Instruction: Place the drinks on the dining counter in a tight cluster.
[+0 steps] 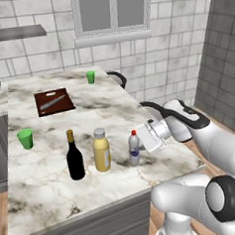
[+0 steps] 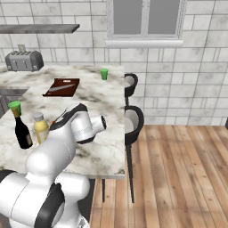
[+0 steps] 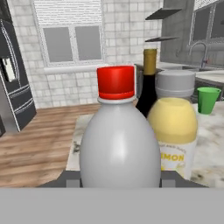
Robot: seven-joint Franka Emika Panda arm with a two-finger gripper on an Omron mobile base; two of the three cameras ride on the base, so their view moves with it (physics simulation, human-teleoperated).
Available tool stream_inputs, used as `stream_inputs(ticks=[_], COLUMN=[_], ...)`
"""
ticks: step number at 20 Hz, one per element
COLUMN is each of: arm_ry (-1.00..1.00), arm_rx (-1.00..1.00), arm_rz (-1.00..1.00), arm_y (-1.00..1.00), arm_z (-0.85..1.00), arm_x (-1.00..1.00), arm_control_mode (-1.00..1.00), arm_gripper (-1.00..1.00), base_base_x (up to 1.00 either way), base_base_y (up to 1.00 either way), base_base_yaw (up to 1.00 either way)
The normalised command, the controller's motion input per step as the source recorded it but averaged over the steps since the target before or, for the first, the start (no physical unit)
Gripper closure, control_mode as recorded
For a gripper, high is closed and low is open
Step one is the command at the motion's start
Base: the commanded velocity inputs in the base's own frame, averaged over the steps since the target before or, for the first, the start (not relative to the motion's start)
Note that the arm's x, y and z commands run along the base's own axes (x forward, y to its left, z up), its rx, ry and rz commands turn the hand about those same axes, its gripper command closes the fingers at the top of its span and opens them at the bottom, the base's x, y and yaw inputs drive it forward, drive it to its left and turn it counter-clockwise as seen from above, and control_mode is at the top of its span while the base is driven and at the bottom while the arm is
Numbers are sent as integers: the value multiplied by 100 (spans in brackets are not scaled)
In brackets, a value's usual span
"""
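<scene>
A: On the dining counter (image 1: 45, 189), where is the red-capped bottle (image 1: 134, 148) found?
B: Beside the yellow bottle (image 1: 101, 150) and wine bottle (image 1: 74, 157), enclosed by the gripper (image 1: 140, 148).

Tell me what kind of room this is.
A rendered home kitchen, apparently. A marble-topped dining counter holds three drinks, a cutting board and green cups; a toaster sits on the back counter, and a faucet stands behind the bottles.
</scene>
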Motion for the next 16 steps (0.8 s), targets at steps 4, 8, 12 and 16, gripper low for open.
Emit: stream_inputs(ticks=[4,8,12,16], arm_ry=[0,0,0,0], arm_rx=[0,0,0,0], arm_rz=[-7,-6,0,0], arm_y=[13,1,0,0], arm_z=[0,-1,-3,-18], arm_x=[39,38,9,0], arm_control_mode=[-100,-100,-100,-100], arm_gripper=[100,100,100,100], base_base_x=[0,0,0,0], base_base_y=[0,0,0,0], base_base_yaw=[0,0,0,0])
